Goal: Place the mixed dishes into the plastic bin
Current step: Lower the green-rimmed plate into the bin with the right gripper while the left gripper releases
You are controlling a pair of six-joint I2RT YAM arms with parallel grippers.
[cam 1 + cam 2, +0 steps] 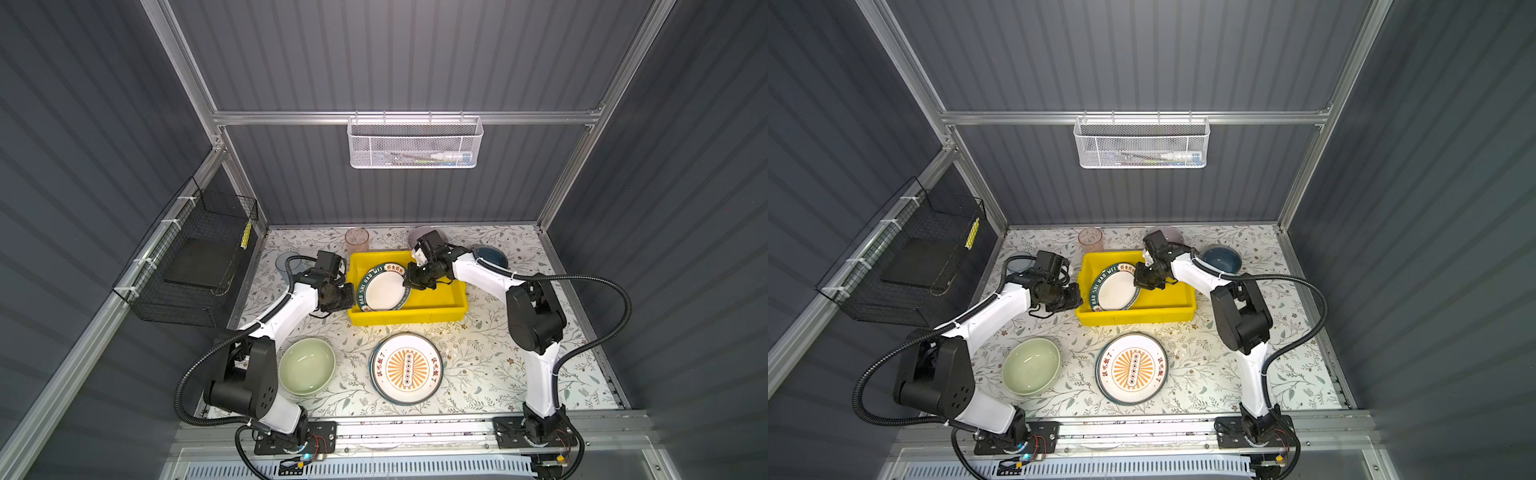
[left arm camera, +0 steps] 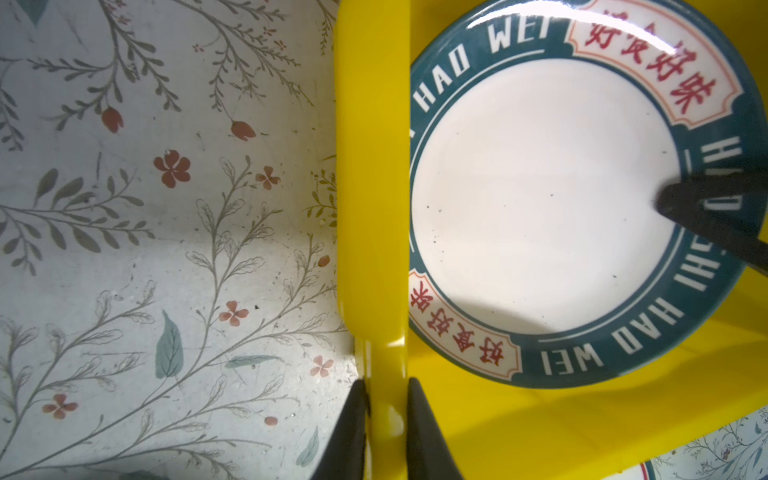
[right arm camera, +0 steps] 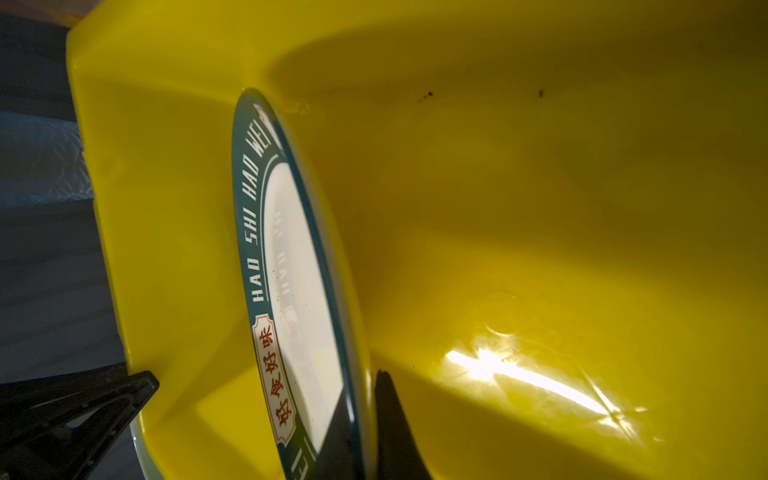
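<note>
I'm seeing the lettered plate (image 1: 382,291) sitting in the plastic bin (image 1: 407,318), right gripper (image 1: 409,281) seemingly pinching its 2 o'clock rim, left gripper (image 2: 386,395) clamping the bin's 9 o'clock wall. Green bowl (image 1: 306,365), sunburst plate (image 1: 406,368), others are waiting on the tabletop (image 1: 478,374).

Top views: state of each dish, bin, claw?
Left claw, shut on yellow bin's wall.
Right claw, shut on green-rimmed plate's edge.
Green-rimmed plate, tilted inside bin.
Orange plate, flat on table, outside bin.
Green bowl, upright, empty, on table.
Pink cup, upright behind bin.
Blue bowl, upright, on table.
Lilac bowl, mostly hidden.
</note>
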